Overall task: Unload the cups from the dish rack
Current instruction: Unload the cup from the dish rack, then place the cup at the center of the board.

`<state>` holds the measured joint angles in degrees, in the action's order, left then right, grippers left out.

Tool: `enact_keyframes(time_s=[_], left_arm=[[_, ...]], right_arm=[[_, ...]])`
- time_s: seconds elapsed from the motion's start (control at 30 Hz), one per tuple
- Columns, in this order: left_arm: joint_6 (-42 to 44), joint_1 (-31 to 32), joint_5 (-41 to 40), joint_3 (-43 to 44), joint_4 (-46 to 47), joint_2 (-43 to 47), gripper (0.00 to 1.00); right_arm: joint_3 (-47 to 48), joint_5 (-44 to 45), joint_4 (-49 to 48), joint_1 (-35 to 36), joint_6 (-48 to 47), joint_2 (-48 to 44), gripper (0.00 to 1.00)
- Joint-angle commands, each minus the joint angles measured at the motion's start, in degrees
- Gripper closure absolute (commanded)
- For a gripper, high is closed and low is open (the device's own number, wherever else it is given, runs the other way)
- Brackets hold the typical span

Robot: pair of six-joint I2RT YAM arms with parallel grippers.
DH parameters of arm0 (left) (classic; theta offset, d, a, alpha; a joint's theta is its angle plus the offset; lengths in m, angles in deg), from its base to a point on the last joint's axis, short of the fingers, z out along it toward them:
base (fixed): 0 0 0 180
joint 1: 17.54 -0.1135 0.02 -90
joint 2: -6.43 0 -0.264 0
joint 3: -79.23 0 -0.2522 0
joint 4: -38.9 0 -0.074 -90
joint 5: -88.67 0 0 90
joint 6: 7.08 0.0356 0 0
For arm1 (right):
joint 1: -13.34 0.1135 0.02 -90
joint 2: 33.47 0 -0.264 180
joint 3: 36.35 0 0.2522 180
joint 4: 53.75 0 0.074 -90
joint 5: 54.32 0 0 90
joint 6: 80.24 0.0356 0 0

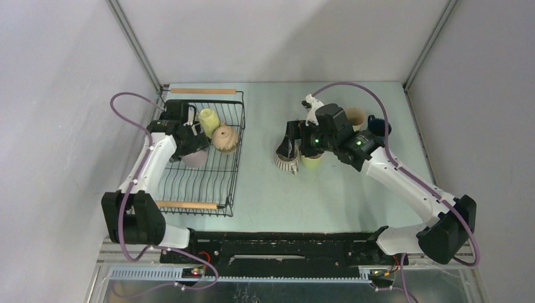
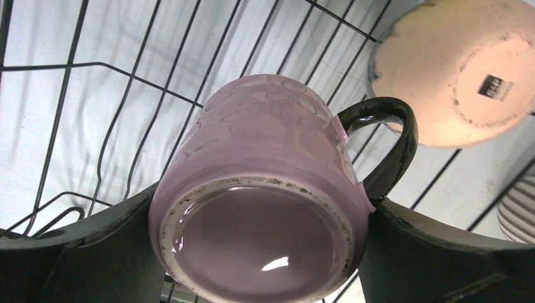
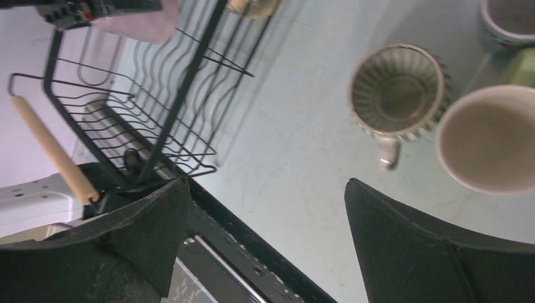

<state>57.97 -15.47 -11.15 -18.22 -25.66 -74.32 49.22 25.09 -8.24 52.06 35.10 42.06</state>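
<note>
The black wire dish rack [image 1: 235, 165] sits on the left of the table. My left gripper [image 1: 191, 150] is inside it, shut on a lilac mug [image 2: 265, 189] with a black handle, base towards the camera. A yellow-green cup [image 1: 208, 118] and a tan cup [image 1: 224, 137] also lie in the rack; the tan cup's base [image 2: 460, 69] shows beside the mug. My right gripper [image 3: 265, 211] is open and empty, hovering above the table by a ribbed cream cup [image 3: 397, 91] and a white-lined cup [image 3: 489, 139].
On the table to the right stand the ribbed cup [image 1: 287, 161], a yellow-green cup [image 1: 311, 160], a tan cup [image 1: 355, 117] and a dark blue cup [image 1: 378, 125]. The rack has wooden handles far [image 1: 202, 91] and near [image 1: 187, 204]. Grey walls enclose the table.
</note>
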Motion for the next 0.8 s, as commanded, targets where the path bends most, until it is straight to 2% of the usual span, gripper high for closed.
enact_keyframes(time_s=[0.0, 0.33, 0.77], left_arm=[[0.01, 0.97, 3.86, 4.89, -1.00, 4.74, 0.86], [-2.24, 2.96, 9.29, 11.67, -5.72, 8.03, 0.86], [-6.71, 6.04, 18.93, 20.58, -8.56, 8.59, 0.86]], right_arm=[[0.00, -2.46, -9.39, 2.51, 3.51, 1.25, 0.02], [0.00, -6.06, -26.86, 6.39, 6.68, 5.49, 0.02], [-0.67, -7.00, -42.84, 8.76, 6.95, 11.21, 0.02]])
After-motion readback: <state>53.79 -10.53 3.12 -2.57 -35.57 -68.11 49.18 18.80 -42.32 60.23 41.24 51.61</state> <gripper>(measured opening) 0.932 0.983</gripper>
